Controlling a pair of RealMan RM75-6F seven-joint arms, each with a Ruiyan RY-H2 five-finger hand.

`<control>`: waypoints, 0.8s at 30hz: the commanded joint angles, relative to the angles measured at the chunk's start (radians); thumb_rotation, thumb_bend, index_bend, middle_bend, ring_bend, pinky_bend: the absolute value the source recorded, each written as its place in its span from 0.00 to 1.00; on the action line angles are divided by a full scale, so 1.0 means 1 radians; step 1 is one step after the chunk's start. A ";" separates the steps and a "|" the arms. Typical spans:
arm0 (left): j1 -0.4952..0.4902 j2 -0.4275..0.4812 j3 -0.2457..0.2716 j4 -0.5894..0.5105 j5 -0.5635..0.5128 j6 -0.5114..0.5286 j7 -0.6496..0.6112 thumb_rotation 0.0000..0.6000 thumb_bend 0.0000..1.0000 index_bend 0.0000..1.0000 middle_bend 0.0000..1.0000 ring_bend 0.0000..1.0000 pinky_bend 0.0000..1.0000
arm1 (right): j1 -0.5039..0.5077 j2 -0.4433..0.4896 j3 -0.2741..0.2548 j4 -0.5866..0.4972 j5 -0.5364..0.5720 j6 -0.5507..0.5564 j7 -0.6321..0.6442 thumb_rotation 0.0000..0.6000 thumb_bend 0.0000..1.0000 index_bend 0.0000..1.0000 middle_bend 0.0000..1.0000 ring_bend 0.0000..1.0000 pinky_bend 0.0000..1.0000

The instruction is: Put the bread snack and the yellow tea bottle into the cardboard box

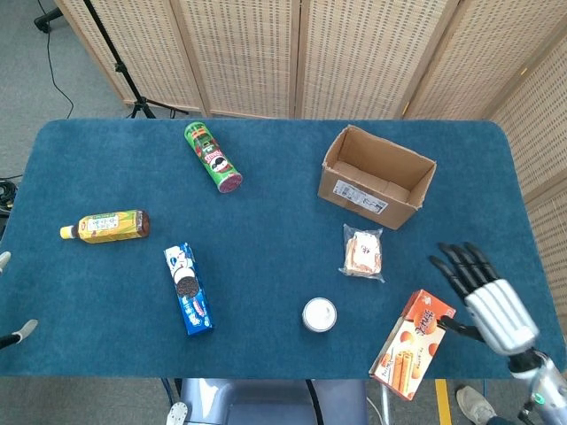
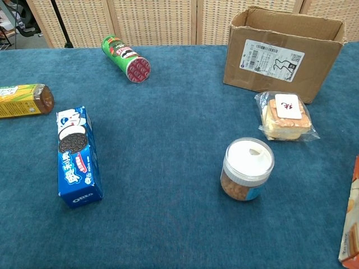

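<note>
- The right hand [image 1: 483, 292] hovers over the table [image 1: 266, 230] at about 4 o'clock, fingers spread, holding nothing; beside the orange box [image 1: 413, 343]
- The left hand [image 1: 11, 335] barely shows at the 8 o'clock edge; I cannot tell its state
- The bread snack [image 1: 363, 252] lies just below the cardboard box [image 1: 376, 177], at 4 o'clock
- The yellow tea bottle [image 1: 104, 226] lies on its side at 9 o'clock
</note>
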State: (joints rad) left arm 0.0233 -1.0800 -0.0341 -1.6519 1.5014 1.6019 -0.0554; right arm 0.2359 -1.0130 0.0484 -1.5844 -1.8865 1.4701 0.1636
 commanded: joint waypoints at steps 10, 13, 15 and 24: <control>-0.014 0.001 -0.013 -0.023 -0.038 -0.038 0.032 1.00 0.00 0.00 0.00 0.00 0.00 | 0.329 -0.053 0.067 0.028 0.001 -0.423 -0.072 1.00 0.00 0.03 0.01 0.00 0.00; -0.021 0.001 -0.016 -0.028 -0.049 -0.053 0.044 1.00 0.00 0.00 0.00 0.00 0.00 | 0.383 -0.084 0.078 0.057 0.022 -0.500 -0.120 1.00 0.00 0.03 0.01 0.00 0.00; -0.025 0.001 -0.019 -0.031 -0.058 -0.061 0.052 1.00 0.00 0.00 0.00 0.00 0.00 | 0.414 -0.108 0.079 0.090 0.036 -0.551 -0.165 1.00 0.00 0.03 0.01 0.00 0.00; -0.040 0.000 -0.032 -0.032 -0.108 -0.104 0.061 1.00 0.00 0.00 0.00 0.00 0.00 | 0.483 -0.208 0.064 0.191 0.107 -0.673 -0.269 1.00 0.00 0.01 0.00 0.00 0.00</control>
State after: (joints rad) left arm -0.0149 -1.0804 -0.0647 -1.6835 1.3969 1.5008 0.0052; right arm 0.7033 -1.2000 0.1166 -1.4163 -1.7943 0.8178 -0.0845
